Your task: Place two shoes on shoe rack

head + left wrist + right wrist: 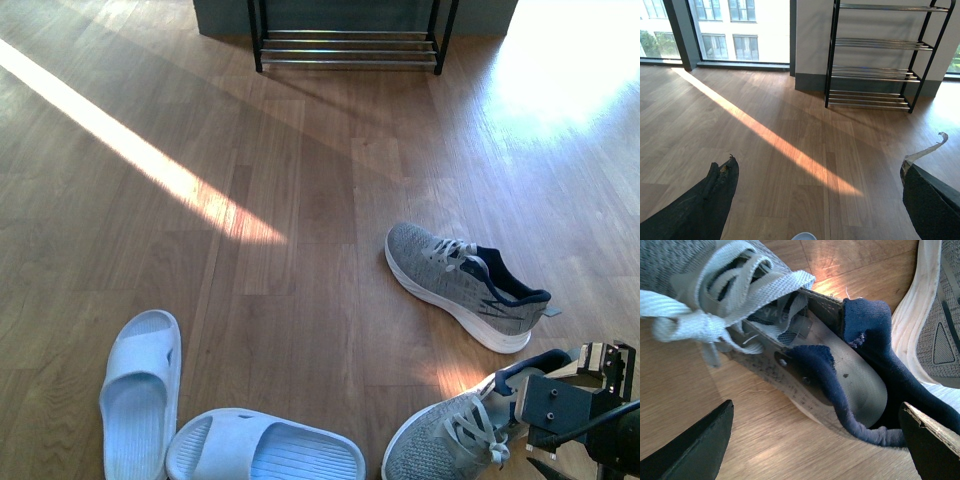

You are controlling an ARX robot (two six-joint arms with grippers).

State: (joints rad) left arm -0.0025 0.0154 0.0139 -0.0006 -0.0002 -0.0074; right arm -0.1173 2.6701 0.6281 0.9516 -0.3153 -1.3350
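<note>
On the wooden floor (300, 200), at the lower right of the front view, the near sneaker (440, 445) lies upright. Its long axis runs from the toe, closest to the robot and to the left, back to the heel on the right. The heel opening faces the right gripper (817, 407).

In the right wrist view this claw is spread wide. Its two dark fingers (695, 445) stand on either side of the navy-lined heel collar, clear of the shoe and gripping nothing. The white laces are tied in a bow over the tongue.

The far sneaker (465, 283) rests on its white sole just beyond, apart from the near one. Its toe points away from the robot and to the left, roughly toward the shoe rack (348, 45), and its heel points to the right.

The rack stands well apart from all the shoes, at the far edge of the floor. The left wrist view shows its tiers of chrome rods between black side frames.

At the lower left lie the two pale blue slides. The left slide (140, 395) has its long axis running away from the robot, toe end farther off. The right slide (265, 450) lies crosswise just beside it, toe end to the left.

The left gripper (818, 165) hangs above bare floor facing the rack, its fingers wide apart with nothing between them. A band of sunlight (150, 160) crosses the boards diagonally.
</note>
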